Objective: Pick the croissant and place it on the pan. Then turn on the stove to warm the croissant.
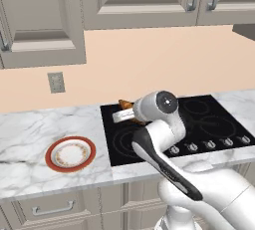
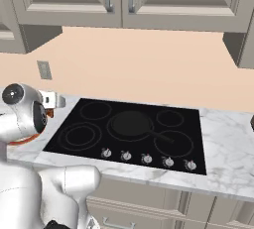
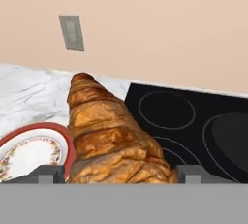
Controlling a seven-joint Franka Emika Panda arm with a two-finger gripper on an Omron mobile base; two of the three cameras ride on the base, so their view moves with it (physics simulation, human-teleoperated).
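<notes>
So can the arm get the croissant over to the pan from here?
Probably yes. The jaws hold the croissant above the stove's left side, and nothing stands between it and the pan at mid-cooktop.

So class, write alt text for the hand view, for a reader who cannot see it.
A golden-brown croissant sits gripped in the hand, held above the counter. A red-rimmed plate lies lower left on marble; the black stove with the dark pan lies to the right, a wall outlet above.
</notes>
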